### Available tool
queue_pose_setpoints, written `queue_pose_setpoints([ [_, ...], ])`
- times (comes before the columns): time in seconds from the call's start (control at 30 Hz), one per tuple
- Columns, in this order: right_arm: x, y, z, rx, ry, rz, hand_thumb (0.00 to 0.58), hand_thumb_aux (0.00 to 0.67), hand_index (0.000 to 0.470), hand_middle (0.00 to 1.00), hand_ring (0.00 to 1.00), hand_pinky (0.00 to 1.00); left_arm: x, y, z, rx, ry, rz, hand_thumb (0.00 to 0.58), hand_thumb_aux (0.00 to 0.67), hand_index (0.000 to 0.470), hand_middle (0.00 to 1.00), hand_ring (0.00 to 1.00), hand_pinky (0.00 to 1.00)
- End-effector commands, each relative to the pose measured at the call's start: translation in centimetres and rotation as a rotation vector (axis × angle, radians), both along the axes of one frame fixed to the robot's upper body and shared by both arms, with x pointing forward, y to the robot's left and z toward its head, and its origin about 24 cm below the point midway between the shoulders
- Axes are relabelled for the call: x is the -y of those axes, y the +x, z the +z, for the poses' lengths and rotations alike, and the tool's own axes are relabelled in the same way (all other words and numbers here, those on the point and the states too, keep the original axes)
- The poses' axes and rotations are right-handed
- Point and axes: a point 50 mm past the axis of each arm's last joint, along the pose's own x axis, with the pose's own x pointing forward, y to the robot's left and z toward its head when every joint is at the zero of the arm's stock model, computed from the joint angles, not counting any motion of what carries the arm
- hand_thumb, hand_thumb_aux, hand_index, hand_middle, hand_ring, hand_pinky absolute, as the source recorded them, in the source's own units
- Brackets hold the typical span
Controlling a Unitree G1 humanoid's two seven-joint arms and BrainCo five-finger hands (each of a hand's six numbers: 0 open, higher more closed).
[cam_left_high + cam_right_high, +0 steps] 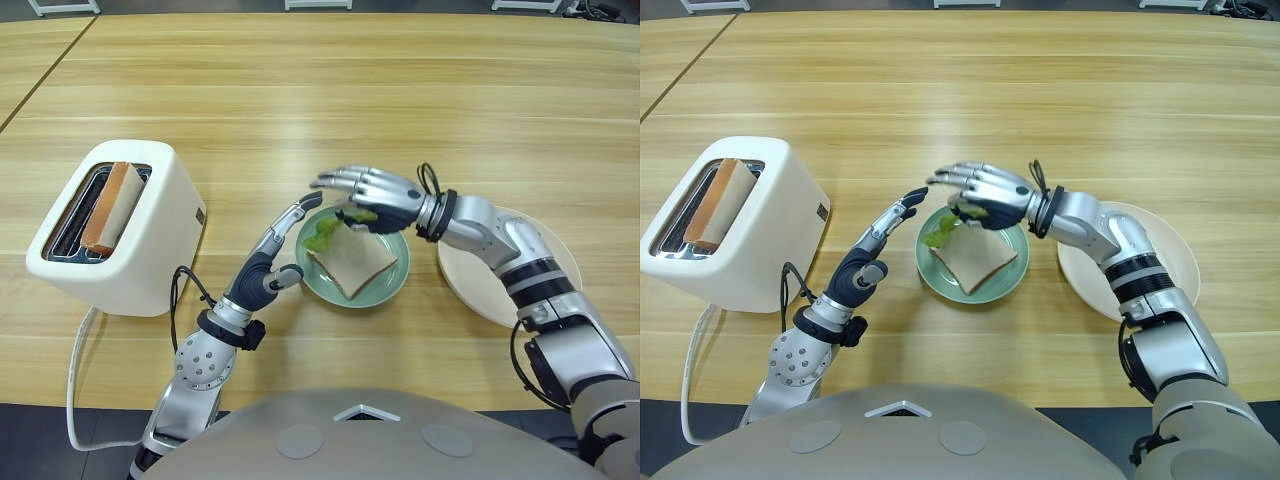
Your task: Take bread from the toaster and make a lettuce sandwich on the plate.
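Directly below the right hand, which loosely pinched lettuce, lay the bread slice; the left hand waited open beside the plate.

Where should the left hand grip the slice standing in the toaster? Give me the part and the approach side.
Grip the bread slice by its top edge, coming straight down from above, with fingers pinching across its two broad faces. It stands on edge in the toaster slot, and only its upper part is clear of the walls. The left hand is open and on that side.
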Motion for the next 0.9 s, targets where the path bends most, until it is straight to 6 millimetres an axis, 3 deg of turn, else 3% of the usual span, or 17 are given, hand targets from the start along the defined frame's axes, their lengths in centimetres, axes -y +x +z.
queue_pose_setpoints([
  [0.03, 1.3, -2.2, -3.0, -0.052, -0.134, 0.056, 0.58, 0.67, 0.47, 0.0, 0.0, 0.0, 0.0, -0.3, -0.1, -0.017, 0.003, -0.005, 0.0, 0.0, 0.0, 0.0, 0.0, 0.0],
  [0.2, 1.7, -4.4, -1.9, -0.101, -0.036, 0.092, 0.58, 0.67, 0.47, 0.0, 0.0, 0.0, -0.1, -0.4, -0.1, -0.023, 0.007, -0.003, 0.0, 0.0, 0.0, 0.0, 0.0, 0.0],
  [0.37, 1.6, -4.0, -2.0, -0.108, -0.026, 0.045, 0.58, 0.67, 0.47, 0.0, 0.0, 0.0, -0.2, -0.5, -0.3, -0.029, 0.011, 0.001, 0.0, 0.0, 0.0, 0.0, 0.0, 0.0],
  [0.4, 1.6, -3.8, -2.0, -0.106, -0.022, 0.026, 0.567, 0.57, 0.4, 0.0, 0.0, 0.0, -0.2, -0.4, -0.3, -0.03, 0.012, -0.001, 0.0, 0.0, 0.0, 0.0, 0.0, 0.0],
  [0.43, 1.7, -3.6, -2.0, -0.106, -0.018, 0.007, 0.512, 0.441, 0.31, 0.0, 0.0, 0.0, -0.2, -0.4, -0.3, -0.03, 0.013, -0.003, 0.0, 0.0, 0.0, 0.0, 0.0, 0.0],
  [0.47, 1.8, -3.3, -1.8, -0.105, -0.007, -0.016, 0.0, 0.0, 0.0, 0.0, 0.0, 0.0, -0.2, -0.4, -0.3, -0.031, 0.014, -0.005, 0.0, 0.0, 0.0, 0.0, 0.0, 0.0],
  [0.73, 3.2, -1.9, 2.4, -0.121, 0.252, -0.138, 0.0, 0.0, 0.0, 0.0, 0.0, 0.0, -0.5, -0.4, 0.5, 0.001, 0.021, 0.008, 0.0, 0.0, 0.0, 0.0, 0.0, 0.0],
  [0.9, 5.0, -1.9, 4.0, -0.174, 0.361, -0.213, 0.0, 0.0, 0.0, 0.0, 0.0, 0.0, -2.4, -0.7, 4.8, 0.157, 0.046, 0.041, 0.0, 0.0, 0.0, 0.0, 0.0, 0.0],
])
